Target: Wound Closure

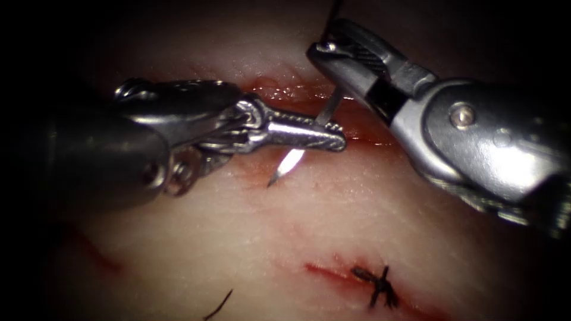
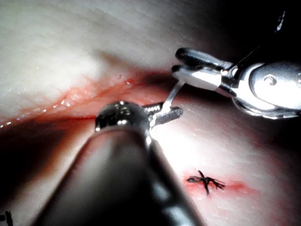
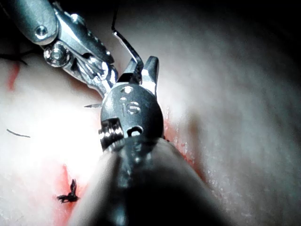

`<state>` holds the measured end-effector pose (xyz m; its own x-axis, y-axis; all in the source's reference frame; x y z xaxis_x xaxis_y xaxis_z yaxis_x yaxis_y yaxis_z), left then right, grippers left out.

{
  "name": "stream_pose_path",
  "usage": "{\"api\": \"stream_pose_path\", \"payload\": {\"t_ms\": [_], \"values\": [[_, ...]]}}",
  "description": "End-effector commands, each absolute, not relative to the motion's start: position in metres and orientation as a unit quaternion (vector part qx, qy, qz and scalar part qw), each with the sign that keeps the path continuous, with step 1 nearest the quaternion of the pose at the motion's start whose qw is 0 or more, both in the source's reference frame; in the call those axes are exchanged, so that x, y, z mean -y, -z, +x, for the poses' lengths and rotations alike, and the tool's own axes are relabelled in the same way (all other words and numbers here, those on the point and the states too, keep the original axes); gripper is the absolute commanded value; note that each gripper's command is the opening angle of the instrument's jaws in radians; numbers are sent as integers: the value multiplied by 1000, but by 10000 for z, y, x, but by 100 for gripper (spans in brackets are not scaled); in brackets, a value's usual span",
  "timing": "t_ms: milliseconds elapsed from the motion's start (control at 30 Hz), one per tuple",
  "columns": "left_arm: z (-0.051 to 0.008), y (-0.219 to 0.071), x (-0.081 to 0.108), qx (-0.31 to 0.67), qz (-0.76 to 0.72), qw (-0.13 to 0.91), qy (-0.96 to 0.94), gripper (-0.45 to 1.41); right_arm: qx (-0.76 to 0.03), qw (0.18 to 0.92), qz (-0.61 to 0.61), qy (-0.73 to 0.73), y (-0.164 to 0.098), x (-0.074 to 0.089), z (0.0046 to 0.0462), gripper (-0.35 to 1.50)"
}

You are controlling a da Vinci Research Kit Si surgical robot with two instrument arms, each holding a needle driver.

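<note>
Pale, fatty pork-belly tissue point(image 1: 357, 226) carries one long open cut point(image 1: 309, 98) with glossy red fluid point(image 1: 279, 92) along its margins, running across the upper middle of the endoscope view. Item: left gripper point(image 1: 309, 135), a slim serrated steel needle driver entering from the endoscope view's left, jaws clenched on the curved steel needle point(image 1: 291, 161) near the middle of its visible length, directly over the cut. Item: needle, as held: its bright pointed end projects below the left gripper and slants down toward the tissue on the near side of the cut, the tip close to the surface beside a faint red mark; whether the tip touches or enters the tissue cannot be told. The needle's other end rises from the left gripper toward the right gripper point(image 1: 333, 62). Item: right gripper, a broader steel needle driver entering from the endoscope view's right, its jaws open around the upper end of the needle; the left wrist view shows the needle point(image 2: 170, 96) running straight from the right gripper point(image 2: 188, 66) down to the left gripper point(image 2: 167, 113). Item: thin dark thread point(image 3: 124, 40), seen in the right wrist view curving up away from the right gripper point(image 3: 141, 73). Item: a second, shorter red cut point(image 1: 333, 274) near the lower edge of the tissue, closed by a dark knotted stitch point(image 1: 377, 285). Item: a loose dark cut end of thread point(image 1: 219, 306) lying on the tissue well left of that stitch.
</note>
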<state>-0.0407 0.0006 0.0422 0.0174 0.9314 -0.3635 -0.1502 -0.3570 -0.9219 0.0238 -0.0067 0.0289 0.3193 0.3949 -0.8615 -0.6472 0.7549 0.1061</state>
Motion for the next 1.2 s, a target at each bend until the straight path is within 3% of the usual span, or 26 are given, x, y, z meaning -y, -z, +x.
{"api": "stream_pose_path", "payload": {"t_ms": [33, 133, 367, 500, 600, 700, 767, 900, 1200], "values": [[-414, -428, -7, 332, -566, 432, -619, 103, -489, 804, -120, -316, -293, 61, 244, -35], [-412, -428, -7, 280, -578, 404, -652, 135, -505, 806, -96, -292, -303, 54, 242, -35], [-388, -426, -2, 214, -572, 384, -692, 138, -539, 801, -71, -251, -333, 35, 242, -35], [-367, -436, 4, 138, -540, 360, -748, 124, -561, 804, -50, -193, -350, 18, 244, -35], [-355, -453, 16, 99, -515, 320, -789, 74, -570, 807, -46, -143, -355, 6, 247, -35], [-352, -469, 21, 86, -512, 312, -795, 54, -578, 808, -41, -109, -357, 3, 255, -35], [-355, -488, 21, 92, -524, 299, -792, 17, -570, 817, -69, -59, -361, -2, 264, -35], [-359, -506, 16, 88, -515, 297, -799, 5, -571, 816, -88, -29, -368, -9, 267, -35], [-376, -515, 40, 116, -463, 271, -836, 5, -565, 817, -115, -20, -388, -11, 263, -35]]}}
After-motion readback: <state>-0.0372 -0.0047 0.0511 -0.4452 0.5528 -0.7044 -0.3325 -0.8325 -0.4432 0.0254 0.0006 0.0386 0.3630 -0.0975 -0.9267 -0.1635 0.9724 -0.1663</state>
